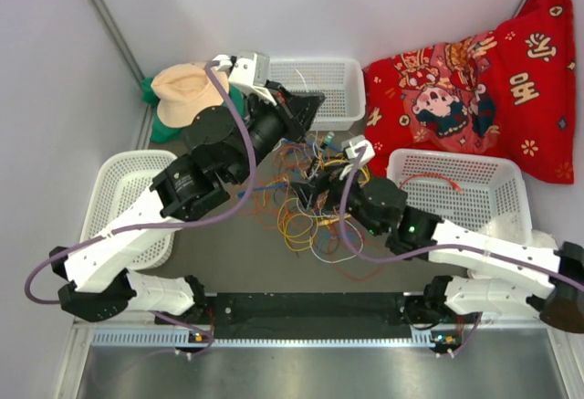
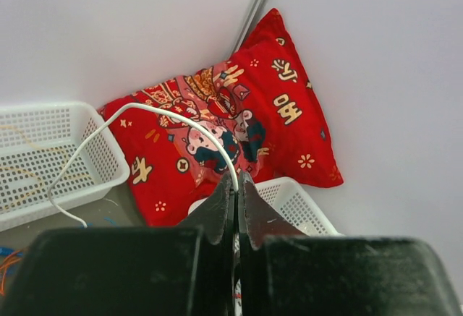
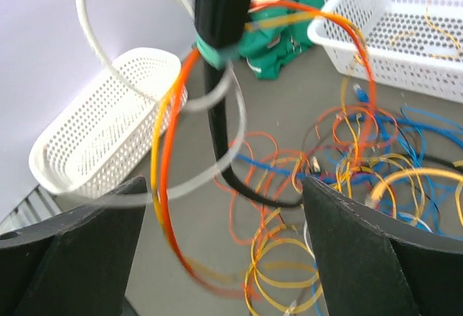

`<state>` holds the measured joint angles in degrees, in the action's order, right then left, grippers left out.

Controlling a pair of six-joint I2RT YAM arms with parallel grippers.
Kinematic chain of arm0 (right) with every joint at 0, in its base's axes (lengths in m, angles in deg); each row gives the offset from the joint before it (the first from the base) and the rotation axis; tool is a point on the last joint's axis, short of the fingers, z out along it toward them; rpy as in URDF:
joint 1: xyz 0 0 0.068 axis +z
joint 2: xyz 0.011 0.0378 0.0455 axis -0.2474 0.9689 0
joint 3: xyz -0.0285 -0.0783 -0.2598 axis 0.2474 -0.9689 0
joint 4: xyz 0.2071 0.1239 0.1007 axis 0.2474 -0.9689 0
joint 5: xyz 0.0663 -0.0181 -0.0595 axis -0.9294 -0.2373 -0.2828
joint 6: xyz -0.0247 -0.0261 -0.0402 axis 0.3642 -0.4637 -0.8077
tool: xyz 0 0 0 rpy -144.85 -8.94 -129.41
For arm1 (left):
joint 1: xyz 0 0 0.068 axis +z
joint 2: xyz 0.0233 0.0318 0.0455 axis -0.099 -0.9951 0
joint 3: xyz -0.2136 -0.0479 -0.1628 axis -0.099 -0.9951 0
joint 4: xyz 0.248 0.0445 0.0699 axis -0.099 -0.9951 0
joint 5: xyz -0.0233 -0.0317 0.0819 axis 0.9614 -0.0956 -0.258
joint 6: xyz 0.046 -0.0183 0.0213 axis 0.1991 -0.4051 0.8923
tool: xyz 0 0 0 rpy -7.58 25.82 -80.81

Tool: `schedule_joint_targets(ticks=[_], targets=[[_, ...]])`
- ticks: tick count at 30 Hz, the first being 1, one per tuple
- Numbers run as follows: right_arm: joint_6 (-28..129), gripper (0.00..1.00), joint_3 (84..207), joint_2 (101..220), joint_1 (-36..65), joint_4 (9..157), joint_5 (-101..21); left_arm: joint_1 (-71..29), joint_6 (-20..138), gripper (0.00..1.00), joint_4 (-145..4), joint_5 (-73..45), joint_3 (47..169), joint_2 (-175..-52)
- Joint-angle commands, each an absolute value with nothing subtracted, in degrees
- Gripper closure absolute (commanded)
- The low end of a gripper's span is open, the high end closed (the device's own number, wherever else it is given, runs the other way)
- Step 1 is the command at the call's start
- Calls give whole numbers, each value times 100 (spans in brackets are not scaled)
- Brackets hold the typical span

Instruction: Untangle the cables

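The cables [image 1: 310, 200] lie as a tangle of yellow, orange, blue, red and white cords on the grey table between both arms. My left gripper [image 1: 310, 105] is raised near the back basket. In the left wrist view it [image 2: 236, 180] is shut on a white cable [image 2: 166, 117] that arcs up and left toward a basket. My right gripper [image 1: 321, 183] hovers over the tangle. In the right wrist view it [image 3: 224, 211] is wide open. Orange, yellow, white and black cords [image 3: 165, 186] hang between its fingers, below a black plug with a green band [image 3: 219, 12].
White baskets stand at the back [image 1: 339, 75], left [image 1: 114, 189] and right [image 1: 474, 200], the right one holding a red cord. A red patterned pillow [image 1: 474, 79] fills the back right corner. A beige hat [image 1: 185, 93] on green cloth lies back left.
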<state>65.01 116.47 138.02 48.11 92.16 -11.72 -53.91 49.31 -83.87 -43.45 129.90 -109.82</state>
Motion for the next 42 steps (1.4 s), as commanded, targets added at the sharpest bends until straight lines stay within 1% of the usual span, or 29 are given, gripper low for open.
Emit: schedule_joint_targets(ticks=[1, 2, 3, 4, 5, 6, 8, 12, 16, 20, 23, 31, 32, 33, 34, 35, 36, 38, 40, 41, 42], targets=[[6320, 17, 11936, 14441, 4755, 10679, -927, -5382, 4833, 100, -8249, -4329, 13270, -10918], [6328, 22, 11945, 14530, 4738, 10802, -900, -5382, 4816, 100, -8240, -4320, 13279, -10918], [6346, 48, 11937, 14713, 4720, 10986, -891, -5382, 4815, 100, -8258, -4320, 13279, -10892], [6372, 64, 11945, 14767, 4685, 11031, -848, -5373, 4850, 100, -8258, -4346, 13296, -10883], [6433, 83, 11972, 14811, 4676, 10971, -726, -5382, 4877, 100, -8293, -4407, 13322, -10874], [6469, 100, 12042, 14820, 4676, 10596, -664, -5382, 4920, 100, -8328, -4582, 13401, -10848], [6600, 100, 12007, 14724, 4667, 10242, -567, -5373, 5122, 100, -8372, -4793, 13524, -10821], [6838, 100, 11394, 14171, 4667, 9496, -329, -5382, 5596, 100, -8311, -5198, 14033, -10865], [7241, 100, 10839, 13267, 4667, 8872, -153, -5373, 5905, 100, -8153, -5383, 14377, -10944], [7672, 100, 10400, 12827, 4667, 8186, -83, -5373, 6160, 100, -8003, -5454, 14737, -11084], [7980, 100, 10048, 12624, 4667, 7869, -92, -5382, 6257, 100, -8126, -5392, 15237, -11321], [8718, 100, 9617, 12562, 4667, 7314, -434, -5373, 6441, 100, -8293, -5269, 16319, -11770], [8745, 99, 9512, 12536, 4667, 7332, -504, -5382, 6450, 100, -8302, -5260, 16398, -11831], [8754, 91, 9494, 12483, 4667, 7384, -548, -5382, 6468, 100, -8302, -5243, 16468, -11849], [8676, 79, 9485, 12448, 4667, 7419, -670, -5373, 6459, 100, -8293, -5225, 16469, -11858], [8623, 54, 9511, 12421, 4667, 7454, -715, -5382, 6459, 100, -8310, -5225, 16460, -11875], [8570, 44, 9554, 12386, 4659, 7403, -742, -5373, 6442, 100, -8354, -5242, 16452, -11876], [8456, 28, 9808, 12316, 4676, 7297, -751, -5382, 6441, 100, -8398, -5286, 16364, -11867], [8307, 23, 10055, 12316, 4676, 7009, -829, -5382, 6459, 100, -8425, -5452, 16250, -11832], [8254, 19, 10369, 12324, 4676, 6867, -865, -5373, 6468, 100, -8442, -5514, 16101, -11771], [8210, 17, 10555, 12359, 4685, 6718, -900, -5382, 6468, 100, -8486, -5620, 16013, -11735]])
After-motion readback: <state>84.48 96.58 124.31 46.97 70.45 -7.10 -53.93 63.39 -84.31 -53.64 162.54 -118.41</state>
